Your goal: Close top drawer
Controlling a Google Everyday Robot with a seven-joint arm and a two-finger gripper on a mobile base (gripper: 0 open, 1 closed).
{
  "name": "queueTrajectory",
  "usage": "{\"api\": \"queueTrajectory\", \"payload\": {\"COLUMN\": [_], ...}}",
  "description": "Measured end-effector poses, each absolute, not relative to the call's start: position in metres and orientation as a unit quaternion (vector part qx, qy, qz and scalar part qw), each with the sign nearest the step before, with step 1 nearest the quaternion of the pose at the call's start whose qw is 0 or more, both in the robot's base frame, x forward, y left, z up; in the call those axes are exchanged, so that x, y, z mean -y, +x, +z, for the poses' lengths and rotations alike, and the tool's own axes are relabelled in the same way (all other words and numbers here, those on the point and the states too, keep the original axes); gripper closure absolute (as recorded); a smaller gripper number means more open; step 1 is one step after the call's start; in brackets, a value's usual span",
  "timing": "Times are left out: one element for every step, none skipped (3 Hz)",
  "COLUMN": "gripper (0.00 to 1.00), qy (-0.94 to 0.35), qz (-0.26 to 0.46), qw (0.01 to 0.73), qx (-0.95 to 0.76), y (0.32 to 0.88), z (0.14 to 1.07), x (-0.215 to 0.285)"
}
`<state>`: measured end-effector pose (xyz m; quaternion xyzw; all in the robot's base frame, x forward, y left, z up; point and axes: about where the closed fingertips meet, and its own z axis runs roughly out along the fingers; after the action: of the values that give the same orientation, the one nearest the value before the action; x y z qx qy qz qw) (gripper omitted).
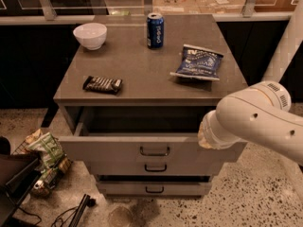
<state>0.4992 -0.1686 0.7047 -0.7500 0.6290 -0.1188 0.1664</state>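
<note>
The top drawer (109,149) of the grey cabinet stands partly open, its tall flat front a short way out from the cabinet body. Its small dark bar handle (154,151) sits at the centre of the front. My white arm (255,119) reaches in from the right. The gripper (205,135) is at the arm's end, against the right end of the drawer front, mostly hidden by the wrist. Two shorter drawers (151,168) below are nearly shut.
On the cabinet top (142,70) lie a white bowl (90,35), a blue can (155,30), a blue chip bag (198,63) and a dark snack bar (102,84). Snack bags (45,150) and cables (71,214) lie on the floor at the left.
</note>
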Motion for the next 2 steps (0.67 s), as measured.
{"api": "queueTrajectory", "payload": {"gripper": [1.00, 1.00], "qy": [-0.747, -0.763], "qz": [-0.108, -0.101], "qw": [0.208, 0.224], "qx": [-0.622, -0.598], "y": [0.533, 0.555], "z": [0.697, 0.685], "x": [0.170, 0.164]}}
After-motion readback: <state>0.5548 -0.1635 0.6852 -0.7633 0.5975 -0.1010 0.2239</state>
